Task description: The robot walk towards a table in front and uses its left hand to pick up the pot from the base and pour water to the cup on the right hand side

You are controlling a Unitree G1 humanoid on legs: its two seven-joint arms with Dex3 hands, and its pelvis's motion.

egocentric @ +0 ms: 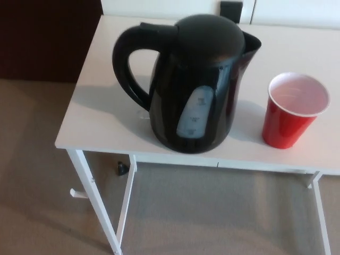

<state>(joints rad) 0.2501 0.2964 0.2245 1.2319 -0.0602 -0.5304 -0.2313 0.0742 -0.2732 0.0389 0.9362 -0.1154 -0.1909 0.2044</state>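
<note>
A black electric kettle stands upright near the front edge of the white table. Its handle points to picture left and its spout to the right. A pale water-level window shows on its front. To the right of the kettle, apart from it, stands a red cup with a white inside, upright and open at the top. The kettle's base is hidden under its body. Neither of my hands shows in the head view.
The table has thin white legs and a front rail over grey carpet. A small black object lies on the floor under the table. A dark panel fills the far left, and a black block sits at the table's back edge.
</note>
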